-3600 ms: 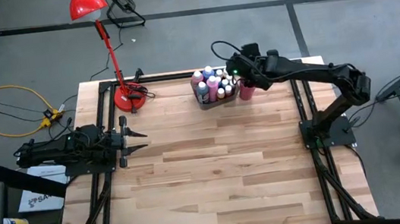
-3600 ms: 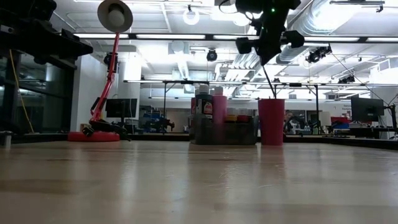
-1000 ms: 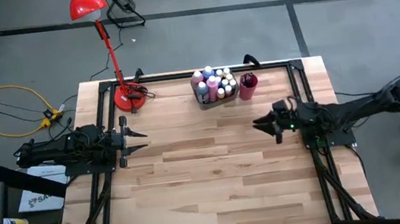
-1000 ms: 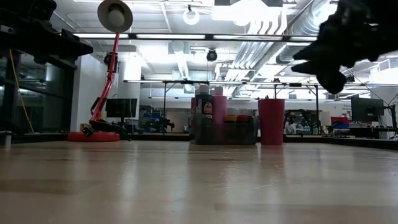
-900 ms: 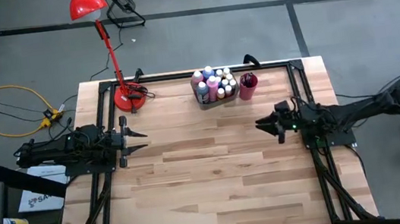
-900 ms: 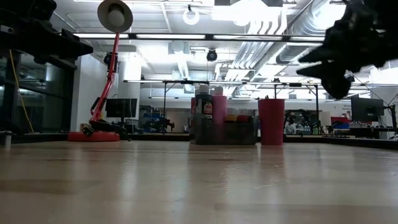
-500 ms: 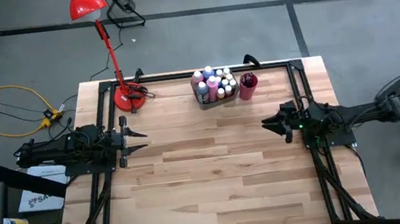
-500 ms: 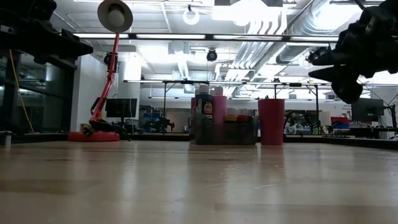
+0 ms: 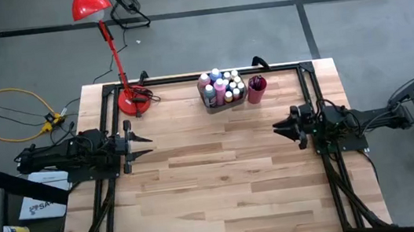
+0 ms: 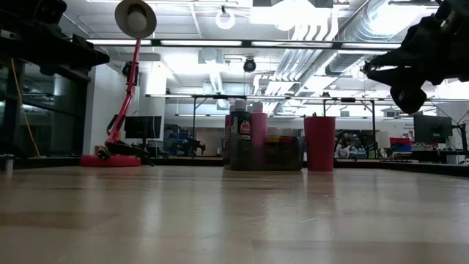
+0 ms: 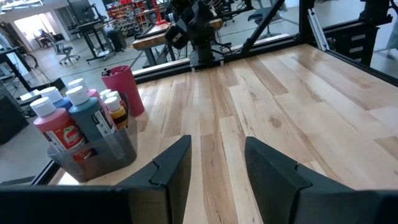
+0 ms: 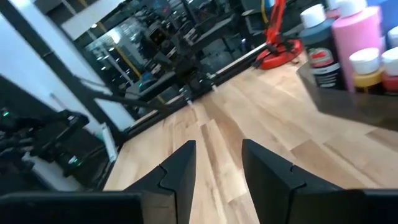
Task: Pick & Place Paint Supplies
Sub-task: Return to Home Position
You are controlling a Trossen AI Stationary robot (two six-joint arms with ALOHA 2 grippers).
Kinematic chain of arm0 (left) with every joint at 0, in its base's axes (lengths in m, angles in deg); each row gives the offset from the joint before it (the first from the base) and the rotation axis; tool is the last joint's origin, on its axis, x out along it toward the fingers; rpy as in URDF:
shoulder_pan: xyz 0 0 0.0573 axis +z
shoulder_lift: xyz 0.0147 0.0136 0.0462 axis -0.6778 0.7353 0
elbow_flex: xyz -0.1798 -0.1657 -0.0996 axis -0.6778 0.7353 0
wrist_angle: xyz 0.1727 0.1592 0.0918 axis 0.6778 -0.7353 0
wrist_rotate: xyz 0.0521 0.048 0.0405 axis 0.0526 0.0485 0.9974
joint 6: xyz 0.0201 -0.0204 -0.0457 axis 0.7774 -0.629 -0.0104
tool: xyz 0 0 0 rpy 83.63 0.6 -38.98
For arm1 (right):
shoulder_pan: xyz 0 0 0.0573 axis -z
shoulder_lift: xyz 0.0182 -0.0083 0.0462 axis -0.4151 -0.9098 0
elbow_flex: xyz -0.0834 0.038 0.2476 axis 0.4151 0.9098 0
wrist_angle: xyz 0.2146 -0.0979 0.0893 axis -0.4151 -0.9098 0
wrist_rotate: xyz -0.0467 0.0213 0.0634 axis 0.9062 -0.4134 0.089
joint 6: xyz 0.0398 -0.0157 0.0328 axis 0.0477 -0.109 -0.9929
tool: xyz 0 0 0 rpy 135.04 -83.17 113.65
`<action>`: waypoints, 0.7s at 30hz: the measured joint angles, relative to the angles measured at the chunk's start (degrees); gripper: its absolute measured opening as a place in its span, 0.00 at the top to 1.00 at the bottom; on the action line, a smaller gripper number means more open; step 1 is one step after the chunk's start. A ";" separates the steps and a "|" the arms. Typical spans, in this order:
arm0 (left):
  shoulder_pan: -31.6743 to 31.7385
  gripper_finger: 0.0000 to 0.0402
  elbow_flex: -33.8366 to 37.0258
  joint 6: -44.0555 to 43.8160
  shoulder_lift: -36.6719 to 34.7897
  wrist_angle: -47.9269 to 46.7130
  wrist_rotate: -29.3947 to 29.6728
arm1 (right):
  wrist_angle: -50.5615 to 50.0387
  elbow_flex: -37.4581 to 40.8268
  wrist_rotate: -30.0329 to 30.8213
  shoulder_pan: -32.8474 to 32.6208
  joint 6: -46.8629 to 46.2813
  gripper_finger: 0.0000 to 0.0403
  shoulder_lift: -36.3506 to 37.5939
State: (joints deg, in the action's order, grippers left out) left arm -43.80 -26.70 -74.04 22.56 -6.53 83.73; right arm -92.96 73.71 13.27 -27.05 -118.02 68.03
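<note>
Several small paint bottles (image 9: pixel 221 87) with white caps stand upright in a grey bin (image 11: pixel 93 154) at the middle of the table's far edge. Right of the bin stands a red cup (image 9: pixel 257 88), with dark brush ends (image 11: pixel 112 70) sticking out of its top. My left gripper (image 9: pixel 146 146) hovers at the table's left edge, open, with nothing between its fingers (image 11: pixel 174 165). My right gripper (image 9: pixel 278 128) hovers at the right edge, near and right of the cup, open and empty (image 12: pixel 217 165).
A red desk lamp (image 9: pixel 135 101) stands on its round base at the far left corner. Black frame rails (image 9: pixel 309 95) run along the left, far and right edges. Bare wood (image 9: pixel 222 177) stretches between the two grippers and toward the near edge.
My right gripper has drawn back toward the table's right edge, away from the table's middle, and has opened; it is empty. The bottles, bin and cup have stayed where they were.
</note>
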 joint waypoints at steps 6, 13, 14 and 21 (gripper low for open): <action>0.01 0.64 0.00 0.00 0.00 -0.01 -0.01 | -0.02 0.01 -1.75 0.00 0.02 0.69 -0.15; 0.01 0.64 0.00 0.00 0.00 0.00 0.00 | 0.33 0.09 -1.54 0.00 0.02 0.69 -0.15; 0.01 0.64 0.00 0.00 0.00 -0.01 0.00 | 0.34 0.09 -1.52 0.00 0.01 0.69 -0.15; -0.01 0.64 0.00 0.00 0.00 0.00 0.00 | 0.37 0.09 -1.45 0.00 0.02 0.69 -0.15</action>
State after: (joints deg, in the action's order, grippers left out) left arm -43.81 -26.70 -74.04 22.56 -6.53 83.73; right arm -92.58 73.80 11.82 -27.05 -118.00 67.88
